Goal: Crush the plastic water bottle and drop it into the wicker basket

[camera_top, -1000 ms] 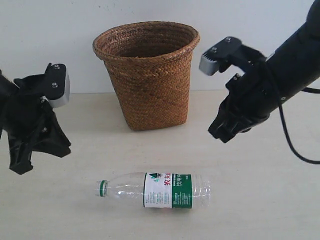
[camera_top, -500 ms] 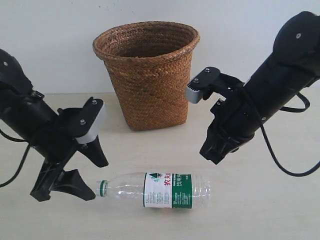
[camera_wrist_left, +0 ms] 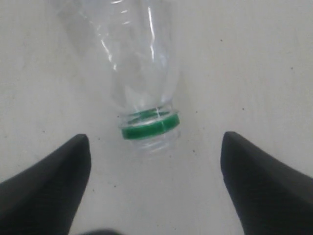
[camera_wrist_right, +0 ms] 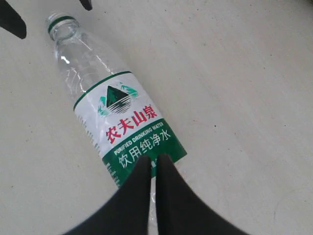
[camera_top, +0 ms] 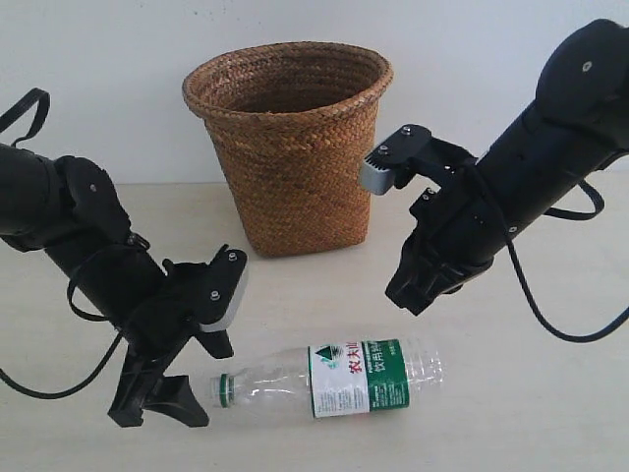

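Note:
The plastic water bottle (camera_top: 334, 380) lies on its side on the table, its green-ringed neck pointing left. It also shows in the left wrist view (camera_wrist_left: 142, 73) and the right wrist view (camera_wrist_right: 117, 117). My left gripper (camera_top: 210, 384) is open and low on the table, one finger on each side just short of the bottle's mouth (camera_wrist_left: 155, 141). My right gripper (camera_top: 407, 301) is shut with nothing in it and hangs above the bottle's base end, its tips (camera_wrist_right: 155, 159) over the green label edge. The wicker basket (camera_top: 285, 61) stands upright behind the bottle.
A pale wall rises close behind the basket. Black cables hang from both arms. The beige table (camera_top: 550, 413) extends right of the bottle and in front of it.
My left gripper dropped and swung right up to the bottle's neck. The bottle slid a little right and tilted slightly. My right gripper moved only a little, lower and to the left.

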Controlling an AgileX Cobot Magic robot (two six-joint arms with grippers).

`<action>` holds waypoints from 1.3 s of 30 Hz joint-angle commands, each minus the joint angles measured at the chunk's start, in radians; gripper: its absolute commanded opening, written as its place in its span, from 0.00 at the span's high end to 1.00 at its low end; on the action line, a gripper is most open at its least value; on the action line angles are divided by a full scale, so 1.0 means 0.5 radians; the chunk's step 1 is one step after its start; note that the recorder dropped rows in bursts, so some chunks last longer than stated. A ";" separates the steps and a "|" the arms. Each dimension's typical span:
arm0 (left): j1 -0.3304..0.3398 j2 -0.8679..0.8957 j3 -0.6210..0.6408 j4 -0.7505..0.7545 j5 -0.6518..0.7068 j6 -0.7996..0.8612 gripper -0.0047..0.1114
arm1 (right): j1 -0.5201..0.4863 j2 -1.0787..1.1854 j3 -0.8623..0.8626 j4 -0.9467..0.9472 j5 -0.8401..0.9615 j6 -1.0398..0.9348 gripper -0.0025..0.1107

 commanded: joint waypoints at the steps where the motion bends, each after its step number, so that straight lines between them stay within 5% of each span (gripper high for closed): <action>1: -0.018 0.003 -0.008 -0.081 -0.008 -0.087 0.37 | 0.005 0.006 -0.010 0.017 -0.001 -0.015 0.98; 18: -0.140 0.087 -0.008 -0.106 -0.228 -0.360 0.37 | 0.010 0.155 -0.010 0.017 0.014 -0.015 0.98; 21: -0.140 0.087 -0.008 -0.106 -0.228 -0.360 0.47 | 0.010 0.156 -0.010 0.017 0.023 -0.015 0.98; 27: -0.140 0.087 -0.008 -0.082 -0.228 -0.343 0.92 | 0.010 0.147 -0.010 0.001 0.161 -0.056 0.98; 33: -0.140 0.087 -0.008 -0.056 -0.271 -0.343 0.92 | 0.010 0.160 -0.010 0.092 0.426 -0.356 0.98; 39: -0.140 0.087 -0.008 -0.050 -0.297 -0.337 0.92 | 0.022 0.267 0.011 0.286 0.213 -0.416 0.98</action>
